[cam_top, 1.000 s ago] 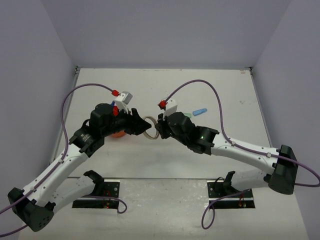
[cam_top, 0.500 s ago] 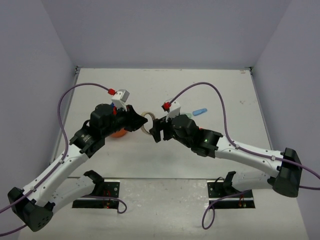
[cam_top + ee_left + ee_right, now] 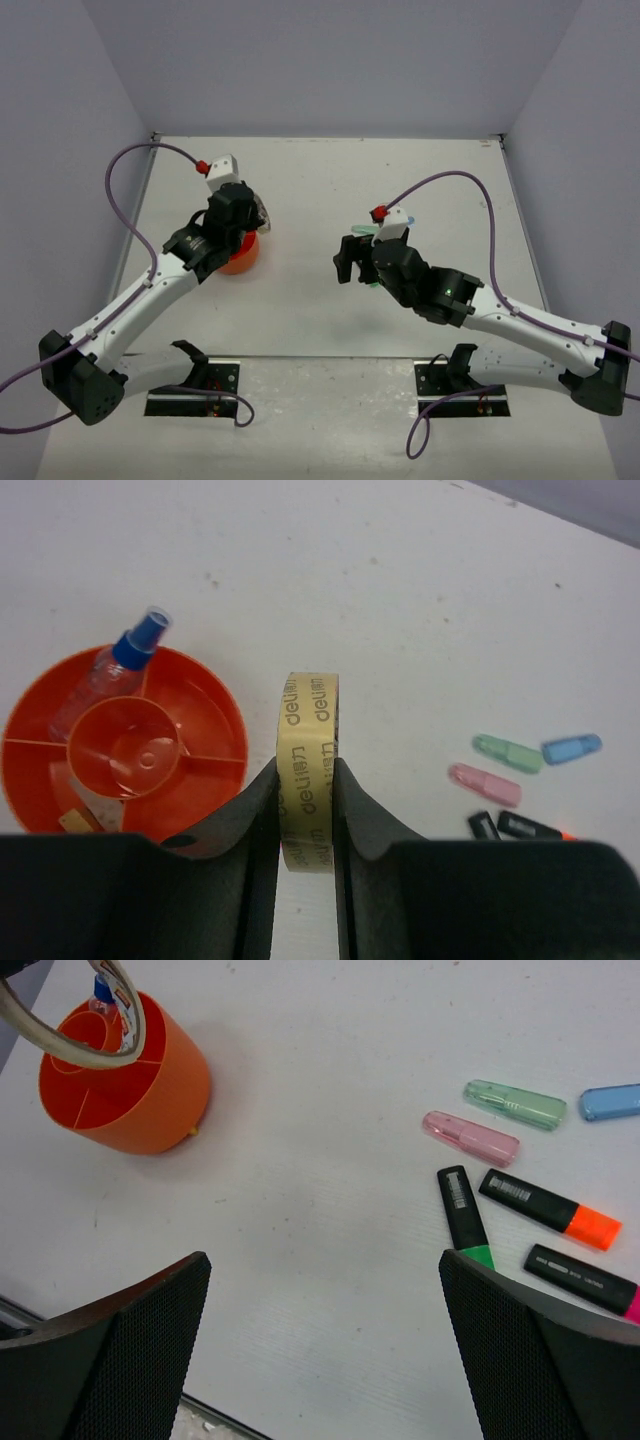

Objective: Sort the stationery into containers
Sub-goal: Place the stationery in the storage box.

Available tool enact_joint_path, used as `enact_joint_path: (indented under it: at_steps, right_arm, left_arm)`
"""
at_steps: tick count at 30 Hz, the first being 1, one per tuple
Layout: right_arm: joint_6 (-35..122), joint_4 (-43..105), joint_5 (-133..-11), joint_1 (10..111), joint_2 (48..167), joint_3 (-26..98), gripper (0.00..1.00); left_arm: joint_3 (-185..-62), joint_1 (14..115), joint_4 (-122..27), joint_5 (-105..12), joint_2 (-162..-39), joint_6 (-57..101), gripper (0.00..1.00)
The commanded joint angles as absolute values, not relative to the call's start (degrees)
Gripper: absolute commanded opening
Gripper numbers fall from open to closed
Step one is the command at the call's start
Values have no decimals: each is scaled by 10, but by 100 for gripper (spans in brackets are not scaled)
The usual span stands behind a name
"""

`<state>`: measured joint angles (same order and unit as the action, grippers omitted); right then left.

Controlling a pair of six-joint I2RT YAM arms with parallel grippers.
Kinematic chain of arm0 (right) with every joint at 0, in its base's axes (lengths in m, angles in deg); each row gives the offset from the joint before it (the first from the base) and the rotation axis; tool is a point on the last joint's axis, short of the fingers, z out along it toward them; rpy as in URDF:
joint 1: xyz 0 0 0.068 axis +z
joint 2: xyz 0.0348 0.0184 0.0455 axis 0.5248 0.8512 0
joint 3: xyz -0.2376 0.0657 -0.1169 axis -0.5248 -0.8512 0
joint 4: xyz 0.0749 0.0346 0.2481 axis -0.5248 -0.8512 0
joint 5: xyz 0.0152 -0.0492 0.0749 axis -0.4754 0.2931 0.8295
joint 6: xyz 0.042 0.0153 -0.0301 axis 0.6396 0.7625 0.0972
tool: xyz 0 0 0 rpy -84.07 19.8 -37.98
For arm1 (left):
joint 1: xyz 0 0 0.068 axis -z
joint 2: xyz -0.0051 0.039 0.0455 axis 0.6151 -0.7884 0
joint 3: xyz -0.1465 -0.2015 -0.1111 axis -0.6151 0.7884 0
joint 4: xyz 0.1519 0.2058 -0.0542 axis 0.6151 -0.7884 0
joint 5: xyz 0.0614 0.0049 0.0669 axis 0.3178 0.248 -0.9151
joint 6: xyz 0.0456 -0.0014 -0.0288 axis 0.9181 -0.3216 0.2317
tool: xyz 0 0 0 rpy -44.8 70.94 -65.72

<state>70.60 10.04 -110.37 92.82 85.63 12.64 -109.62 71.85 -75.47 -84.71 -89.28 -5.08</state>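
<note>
A yellow tape band ring (image 3: 308,742) stands on edge between the pads of my left gripper (image 3: 305,780), which is shut on it. That gripper (image 3: 255,215) hangs just above the round orange container (image 3: 240,260), beside its rim (image 3: 225,705). A blue-capped bottle (image 3: 112,670) lies in one compartment. My right gripper (image 3: 325,1260) is open and holds nothing, above bare table. To its right lie green (image 3: 515,1104), pink (image 3: 470,1138) and blue (image 3: 610,1101) bars. Black highlighters with green (image 3: 464,1215), orange (image 3: 548,1210) and pink (image 3: 585,1282) ends lie there too.
Grey walls close the table on three sides. The arm bases sit at the near edge (image 3: 200,385). A purple cable (image 3: 455,180) loops over the right arm. Bare white table lies between the tub and the loose stationery.
The right gripper let go of the ring, opened wide and drew back to the right. The left gripper closed on the ring and carried it left, over the orange tub.
</note>
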Motion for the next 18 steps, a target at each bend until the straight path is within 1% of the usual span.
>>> enact_joint_path:
  at_steps: [1,4,12,18]
  right_arm:
    - [736,66,-1141,928,819,107,99]
    - [740,60,-1144,928,786,86,99]
    - [740,53,-1136,928,759,68,99]
    - [734,53,-1128,928,754,58,99]
  left_arm:
    - [-1151,719,-788,-997,-938,-92,0]
    - [-1163,719,-793,-1039,-980,-113,0]
    - [-1159,719,-787,-1095,-1036,-171,0]
    - [-1156,718,-785,-1108,-1057,-188,0]
